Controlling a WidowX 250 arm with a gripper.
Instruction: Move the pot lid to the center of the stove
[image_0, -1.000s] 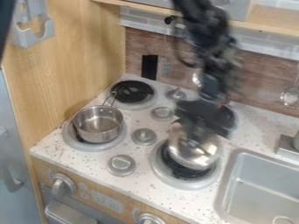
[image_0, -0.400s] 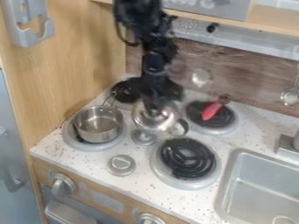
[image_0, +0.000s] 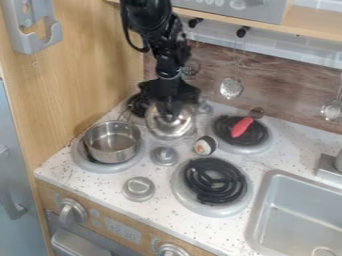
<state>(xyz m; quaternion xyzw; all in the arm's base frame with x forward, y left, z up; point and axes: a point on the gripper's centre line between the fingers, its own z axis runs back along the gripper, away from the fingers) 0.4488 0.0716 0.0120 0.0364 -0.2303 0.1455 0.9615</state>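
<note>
The pot lid (image_0: 170, 125) is over the back part of the stove (image_0: 100, 182), between the two back burners; whether it touches the surface, I cannot tell. The black gripper (image_0: 171, 111) is closed on the lid's top, but how narrow, I cannot tell. The arm (image_0: 163, 47) comes from the top edge and hangs almost vertical, with the gripper pointing down. To the left and nearer stands the metal pot (image_0: 112, 142), upright on its burner.

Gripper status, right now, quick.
Gripper: closed on the top of the metal pot lid, holding it.
</note>
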